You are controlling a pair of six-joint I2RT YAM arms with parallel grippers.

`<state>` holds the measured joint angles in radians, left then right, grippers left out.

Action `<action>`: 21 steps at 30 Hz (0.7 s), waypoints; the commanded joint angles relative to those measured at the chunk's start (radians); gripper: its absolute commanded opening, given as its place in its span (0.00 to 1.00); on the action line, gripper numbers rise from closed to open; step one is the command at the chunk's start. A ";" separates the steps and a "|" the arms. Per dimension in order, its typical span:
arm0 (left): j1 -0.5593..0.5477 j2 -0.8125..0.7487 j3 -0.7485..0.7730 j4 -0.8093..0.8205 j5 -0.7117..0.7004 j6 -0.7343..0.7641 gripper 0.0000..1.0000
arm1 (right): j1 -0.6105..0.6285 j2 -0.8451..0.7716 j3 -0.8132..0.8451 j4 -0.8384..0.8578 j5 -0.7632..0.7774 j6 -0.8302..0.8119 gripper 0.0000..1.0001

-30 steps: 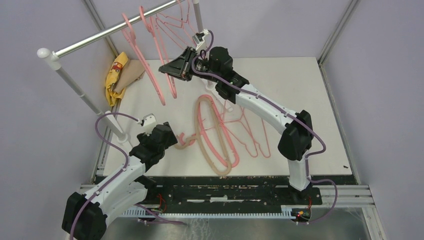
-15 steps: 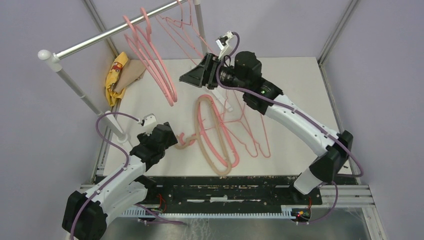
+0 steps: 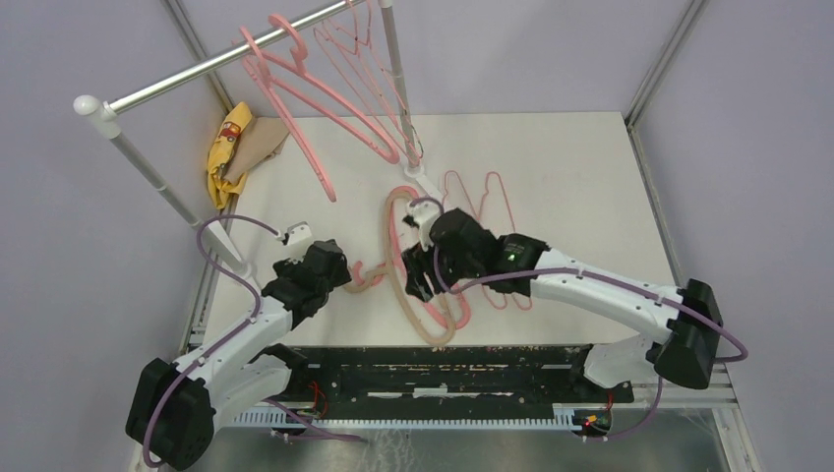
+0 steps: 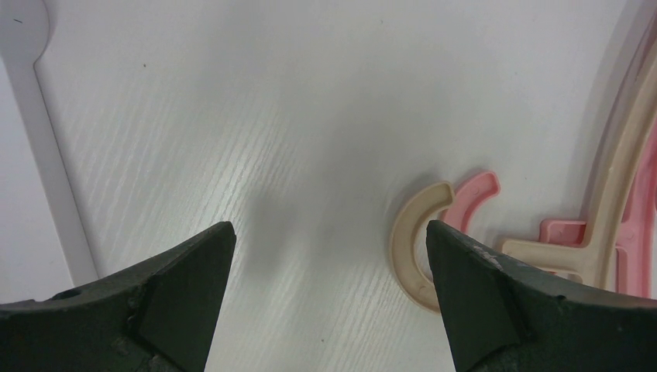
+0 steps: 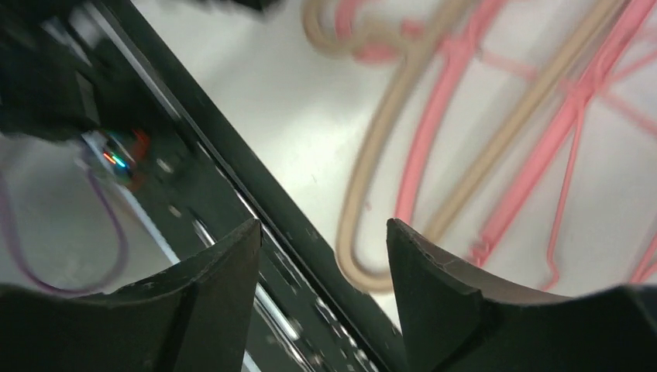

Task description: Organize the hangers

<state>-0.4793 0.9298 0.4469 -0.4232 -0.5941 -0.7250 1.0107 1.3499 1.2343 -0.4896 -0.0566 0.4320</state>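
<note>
Two thick pink plastic hangers [image 3: 295, 93] and thin pink wire hangers [image 3: 362, 44] hang on the silver rail [image 3: 197, 71]. On the table lie a beige hanger [image 3: 405, 295], a pink plastic hanger [image 3: 454, 313] under it, and thin pink wire hangers [image 3: 484, 192]. My left gripper [image 3: 341, 275] is open and empty just left of their hooks; the left wrist view [image 4: 329, 229] shows the beige hook [image 4: 409, 249] and the pink hook [image 4: 476, 194] by the right finger. My right gripper [image 3: 411, 283] is open and empty above the beige hanger [image 5: 364, 178] and the pink one [image 5: 434, 147], near the table's front edge.
A yellow and tan cloth [image 3: 234, 147] lies at the back left under the rail. The rail's posts [image 3: 162, 179] [image 3: 398, 79] stand on the table. The black base strip [image 3: 443, 359] runs along the near edge and also shows in the right wrist view [image 5: 232, 170].
My right arm has swung down from beside the rail to low over the hangers on the table. The hung hangers have swung to the right. The left arm has barely moved.
</note>
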 commanded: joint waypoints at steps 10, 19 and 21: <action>0.012 0.087 0.113 -0.030 -0.024 -0.052 0.99 | 0.131 0.230 -0.130 0.012 0.123 -0.135 0.62; 0.027 0.035 0.165 -0.113 -0.004 -0.066 0.99 | 0.169 0.333 -0.100 0.068 0.141 -0.118 0.61; 0.029 0.019 0.156 -0.115 0.004 -0.072 0.99 | 0.170 0.352 -0.095 0.078 0.141 -0.116 0.61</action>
<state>-0.4591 0.9852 0.5827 -0.5121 -0.5926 -0.7261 1.1763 1.6768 1.0908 -0.4725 0.0612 0.3119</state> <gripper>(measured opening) 0.992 0.610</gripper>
